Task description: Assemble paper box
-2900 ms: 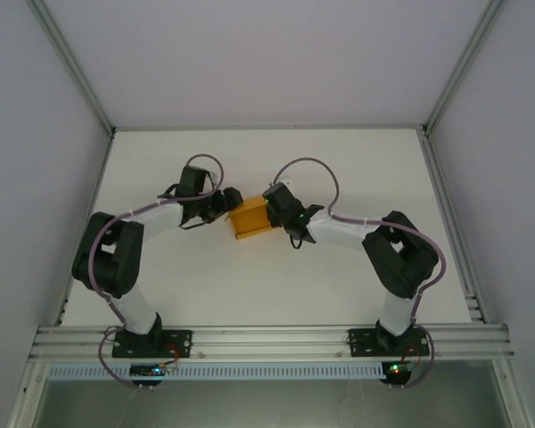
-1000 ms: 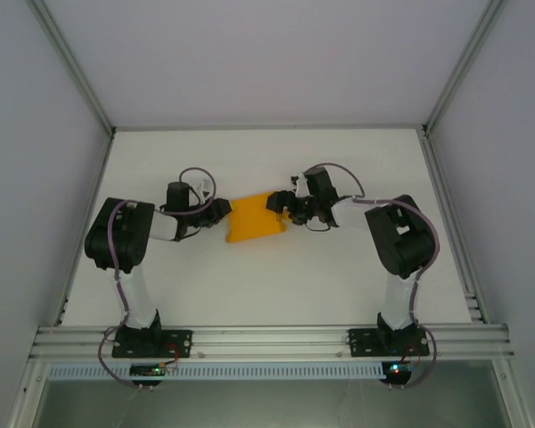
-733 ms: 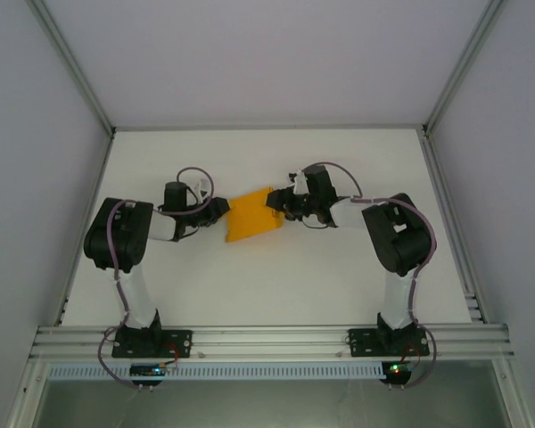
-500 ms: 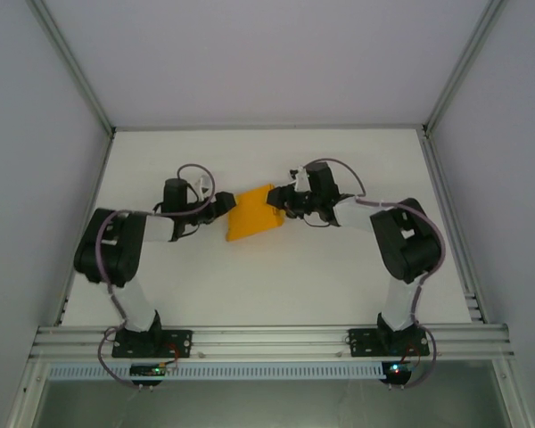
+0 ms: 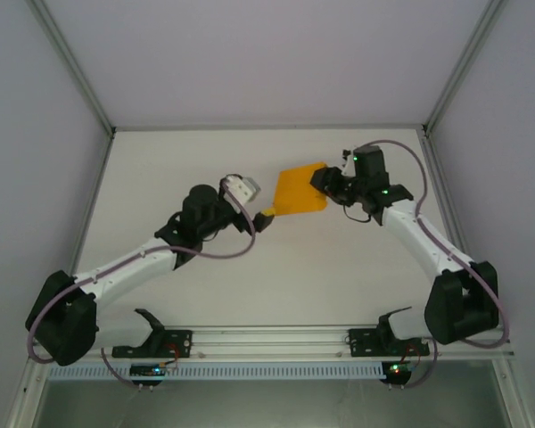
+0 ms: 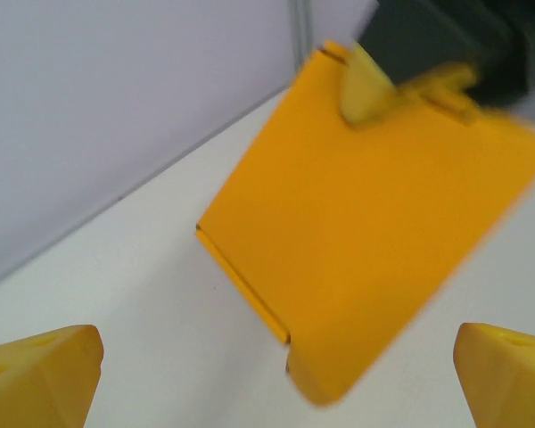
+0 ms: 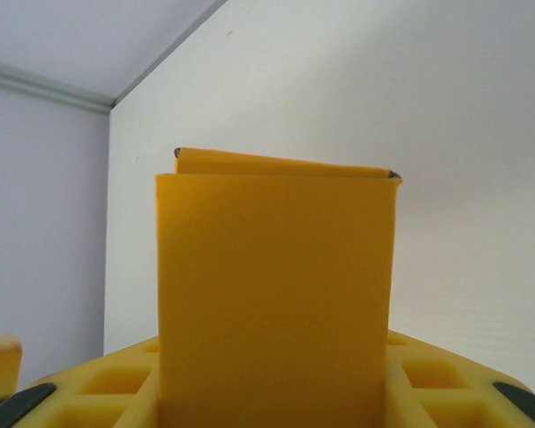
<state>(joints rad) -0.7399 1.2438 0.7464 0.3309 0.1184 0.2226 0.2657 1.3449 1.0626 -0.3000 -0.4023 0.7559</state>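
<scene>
Where the paper box (image 5: 301, 189) is sitting: it is hanging over the far middle of the white table (image 5: 160, 169), slightly right of centre, between the two grippers.
Paper box, form: orange-yellow card is showing as an opened-out box with thickness, tilted. In the right wrist view (image 7: 276, 285) two layers are showing at its far edge, the rear one peeking just above the front one.
Right gripper (image 5: 326, 184): it is clamping the box by its right edge. In its own wrist view the card is rising straight out from between the yellow pads (image 7: 437, 374). In the left wrist view one yellow finger (image 6: 366, 85) is pressing on the box's upper edge.
Left gripper (image 5: 261, 219): its fingers are standing spread wide and gripping nothing. The two yellow fingertips (image 6: 45, 374) are sitting at the bottom corners of its wrist view.
Box against left gripper: the box (image 6: 366, 232) is hanging ahead of the spread fingertips and apart from them, its lower corner pointing toward that gripper.
</scene>
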